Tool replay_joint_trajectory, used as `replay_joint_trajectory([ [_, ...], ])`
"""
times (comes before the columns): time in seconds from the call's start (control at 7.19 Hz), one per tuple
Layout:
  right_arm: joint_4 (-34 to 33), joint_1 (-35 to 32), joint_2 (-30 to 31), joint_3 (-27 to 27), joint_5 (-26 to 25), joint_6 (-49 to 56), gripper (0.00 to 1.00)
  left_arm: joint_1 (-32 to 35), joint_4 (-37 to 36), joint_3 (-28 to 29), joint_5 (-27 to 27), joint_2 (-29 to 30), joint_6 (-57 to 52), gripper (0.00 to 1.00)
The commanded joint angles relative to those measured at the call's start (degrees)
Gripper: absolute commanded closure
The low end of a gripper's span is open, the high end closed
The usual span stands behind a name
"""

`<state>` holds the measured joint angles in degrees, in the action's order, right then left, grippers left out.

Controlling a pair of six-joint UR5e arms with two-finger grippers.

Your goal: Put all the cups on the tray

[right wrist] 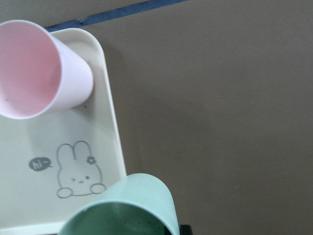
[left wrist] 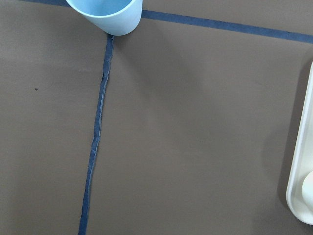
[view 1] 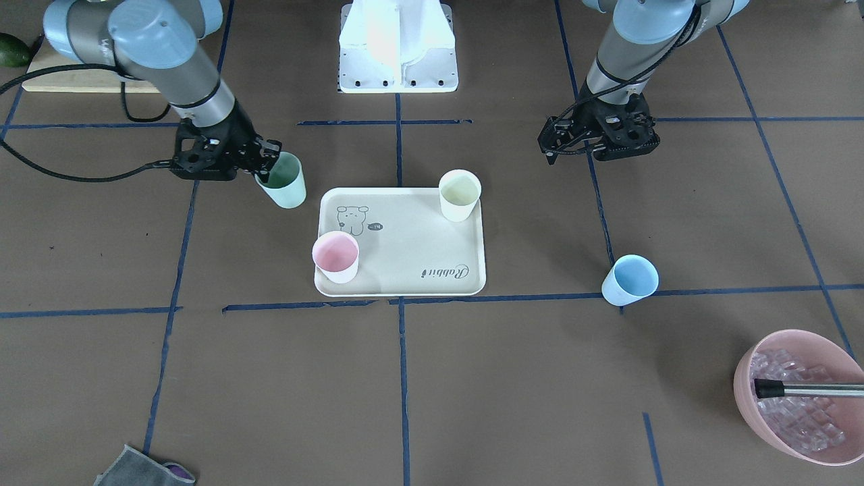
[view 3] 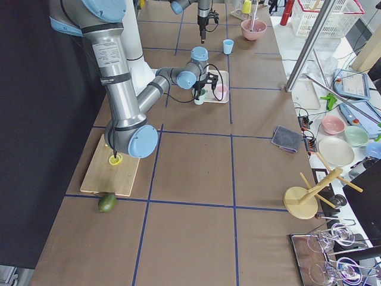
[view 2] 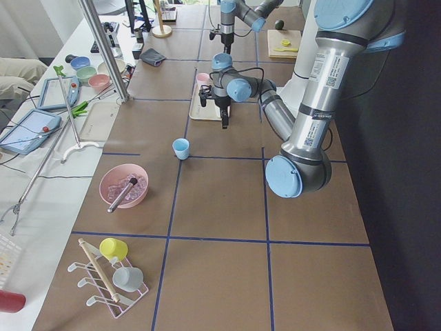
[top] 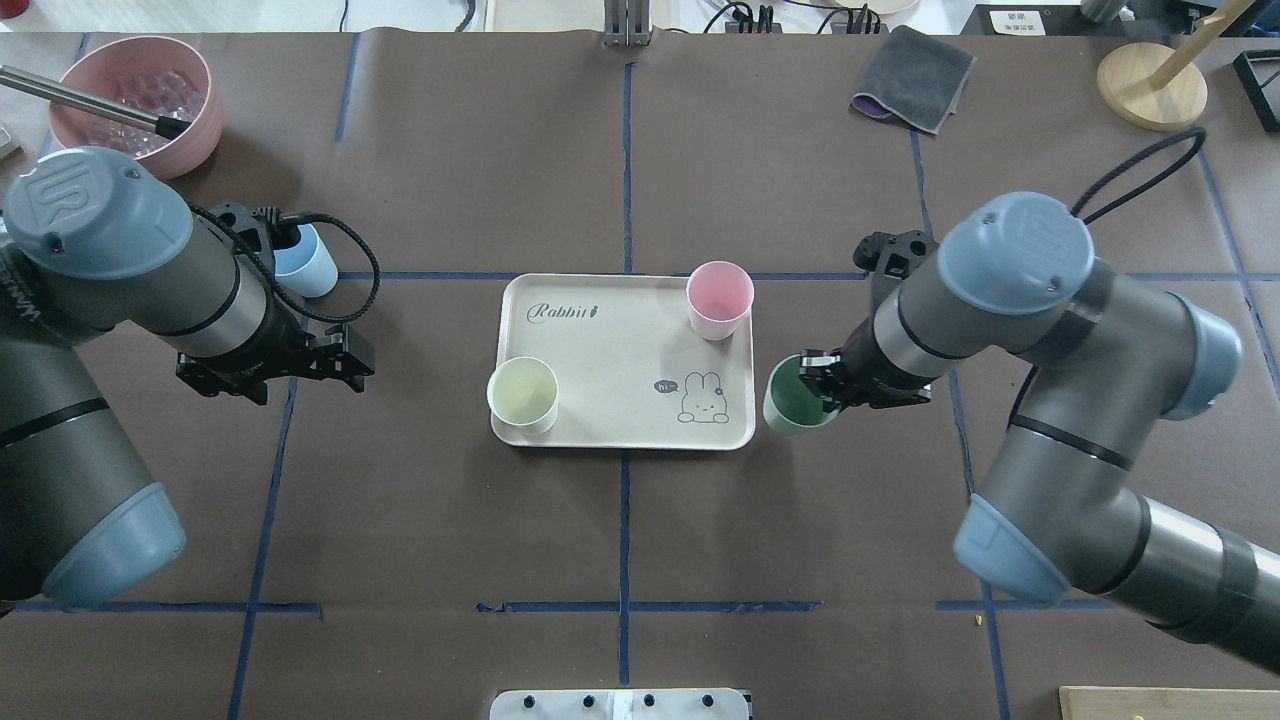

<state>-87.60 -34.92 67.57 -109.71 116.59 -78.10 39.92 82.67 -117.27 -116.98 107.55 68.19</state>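
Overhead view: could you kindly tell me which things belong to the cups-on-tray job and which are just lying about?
Belonging to the job: tray; pink cup and cream cup, standing on it; green cup, gripped by the right gripper beside the tray; blue cup, off the tray.
Lying about: pink bowl of clear cubes; grey cloth; wooden board; avocado.

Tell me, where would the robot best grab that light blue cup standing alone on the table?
Probably by its rim, from straight above: the light blue cup stands upright, mouth open, with no handle and tapered sides, so one finger inside and one outside should pinch the wall, as the right gripper does on the mint green cup.
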Motion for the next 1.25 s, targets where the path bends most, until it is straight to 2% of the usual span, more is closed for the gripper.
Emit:
replay_joint_trajectory([
  [0.0, -2.8, 2.7, -8.8, 6.2, -3.1, -9.0, 0.95, 0.0, 0.0, -0.2, 0.0, 0.0, 0.0, 0.0],
  [0.14, -2.7, 3.4, -8.9, 6.9, -4.3, -9.2, 0.94, 0.0, 0.0, -0.2, 0.0, 0.0, 0.0, 0.0],
  [0.28, -2.7, 3.6, -9.0, 7.4, -4.8, -9.0, 0.89, 0.0, 0.0, -0.2, 0.0, 0.0, 0.0, 0.0],
  [0.42, -2.5, 4.1, -8.9, 8.2, -5.2, -8.6, 0.74, 0.0, 0.0, -0.2, 0.0, -0.1, 0.0, 0.0],
  [0.56, -2.5, 4.6, -8.6, 8.4, -6.6, -8.5, 0.25, 0.0, 0.0, -0.2, 0.0, -0.1, 0.0, 0.0],
  [0.7, -2.5, 5.3, -9.0, 8.4, -10.8, -8.2, 0.01, 0.0, 0.0, -0.2, 0.1, -0.1, -0.1, 0.0],
  [0.84, -2.5, 5.0, -9.0, 7.9, -10.6, -7.9, 0.01, 0.0, 0.0, -0.1, 0.1, -0.1, -0.2, 0.0],
  [0.97, -2.7, 2.9, -9.0, 7.1, -8.2, -6.6, 0.01, 0.1, 0.0, -0.2, 0.0, 0.0, -0.3, 0.0],
  [1.11, -3.2, -0.5, -8.3, 5.7, -3.2, -3.3, 0.0, 0.2, 0.0, -0.2, 0.0, 0.0, -0.5, 0.0],
])
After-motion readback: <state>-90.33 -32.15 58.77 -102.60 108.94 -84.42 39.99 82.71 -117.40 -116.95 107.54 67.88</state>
